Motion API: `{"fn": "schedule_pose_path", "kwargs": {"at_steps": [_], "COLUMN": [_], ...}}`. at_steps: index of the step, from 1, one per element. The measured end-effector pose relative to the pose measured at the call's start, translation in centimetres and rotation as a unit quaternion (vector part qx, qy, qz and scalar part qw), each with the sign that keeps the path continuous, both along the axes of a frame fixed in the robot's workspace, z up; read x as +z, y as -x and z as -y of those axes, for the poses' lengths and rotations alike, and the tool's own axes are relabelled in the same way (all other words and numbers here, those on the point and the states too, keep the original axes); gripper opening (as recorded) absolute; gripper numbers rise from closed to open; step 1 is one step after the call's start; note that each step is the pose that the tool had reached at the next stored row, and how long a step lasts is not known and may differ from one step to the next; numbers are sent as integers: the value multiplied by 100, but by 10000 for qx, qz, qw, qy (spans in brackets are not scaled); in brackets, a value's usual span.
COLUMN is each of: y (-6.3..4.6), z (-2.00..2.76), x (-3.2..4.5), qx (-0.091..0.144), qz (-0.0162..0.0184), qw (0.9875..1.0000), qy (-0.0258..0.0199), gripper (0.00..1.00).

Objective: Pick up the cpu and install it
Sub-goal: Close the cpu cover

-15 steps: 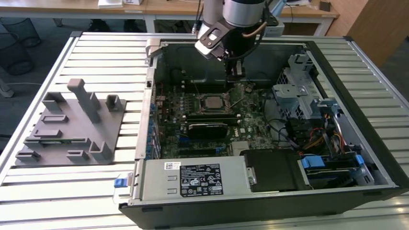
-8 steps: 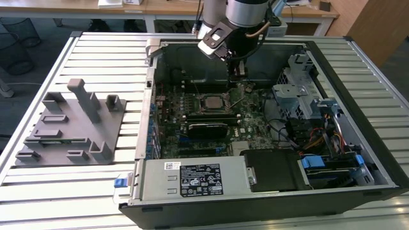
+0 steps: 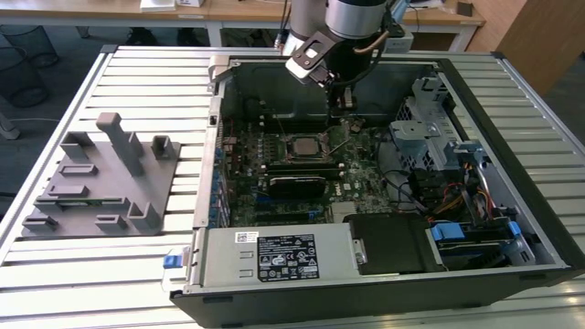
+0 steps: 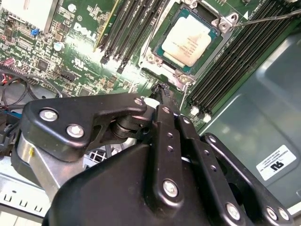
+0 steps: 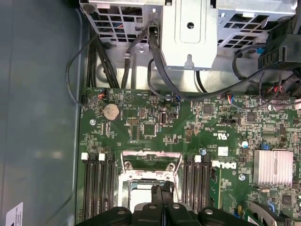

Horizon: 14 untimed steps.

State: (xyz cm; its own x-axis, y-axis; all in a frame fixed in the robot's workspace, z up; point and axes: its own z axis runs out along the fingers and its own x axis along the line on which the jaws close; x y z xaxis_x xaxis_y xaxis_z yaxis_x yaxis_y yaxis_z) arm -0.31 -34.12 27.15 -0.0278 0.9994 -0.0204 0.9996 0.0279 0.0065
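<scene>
Hand (image 4: pixel 161 90) pinched narrow, nothing in it, just beside cpu (image 4: pixel 188 41) seated in mobo socket (image 4: pixel 225 22).

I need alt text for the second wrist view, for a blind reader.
The cpu, a small square chip with a silvery-grey metal top, lies in the metal-framed socket of a green motherboard. In front, the black metal gripper points at the socket's edge, its fingers closed together.
</scene>
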Motion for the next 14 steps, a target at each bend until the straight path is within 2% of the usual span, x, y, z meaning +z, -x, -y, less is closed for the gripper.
{"fn": "schedule_pose_path", "kwargs": {"at_steps": [14], "y": [-89], "z": [0], "x": [0], "qx": [0], "qz": [0], "qw": [10000], "qy": [0], "gripper": [11]}}
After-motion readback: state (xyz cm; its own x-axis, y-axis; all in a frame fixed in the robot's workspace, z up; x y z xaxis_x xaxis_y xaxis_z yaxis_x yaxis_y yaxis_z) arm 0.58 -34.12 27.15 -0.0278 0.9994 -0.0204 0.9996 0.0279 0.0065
